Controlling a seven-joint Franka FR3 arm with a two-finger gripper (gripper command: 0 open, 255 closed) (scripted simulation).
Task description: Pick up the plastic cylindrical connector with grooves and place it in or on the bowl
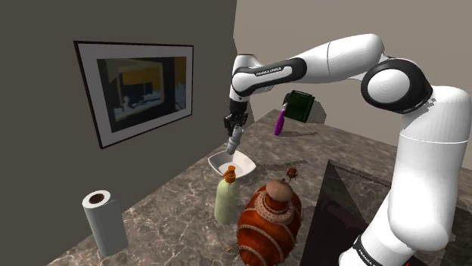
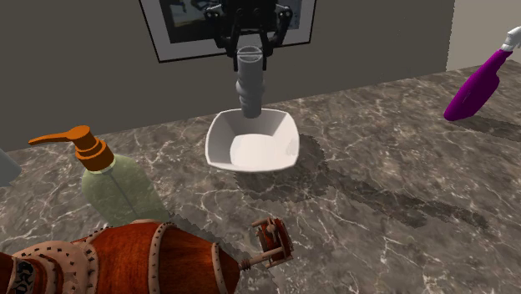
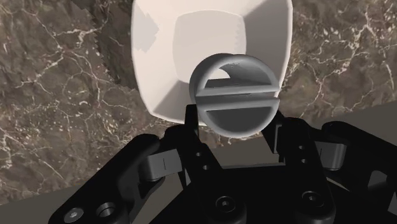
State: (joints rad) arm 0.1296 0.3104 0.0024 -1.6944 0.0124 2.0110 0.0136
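A grey grooved cylindrical connector (image 2: 249,82) hangs upright from my black gripper (image 2: 250,52), whose fingers are shut on its upper end. Below it a white square bowl (image 2: 228,136) rests on the dark marble counter. In the shoulder view the gripper (image 1: 235,131) holds the connector (image 1: 234,141) just above the bowl (image 1: 243,162), over its rim on the wall side. Seen from the wrist, the connector's round end (image 3: 236,94) sits clasped between the fingers (image 3: 190,121), with the bowl (image 3: 153,83) underneath and a little ahead.
On the counter stand a soap dispenser (image 1: 225,196) with an orange pump, a brown ornate jug (image 1: 268,223), a paper towel roll (image 1: 105,222), a purple spray bottle (image 1: 279,119) and a dark green box (image 1: 301,105). A framed picture (image 1: 136,89) hangs on the wall behind.
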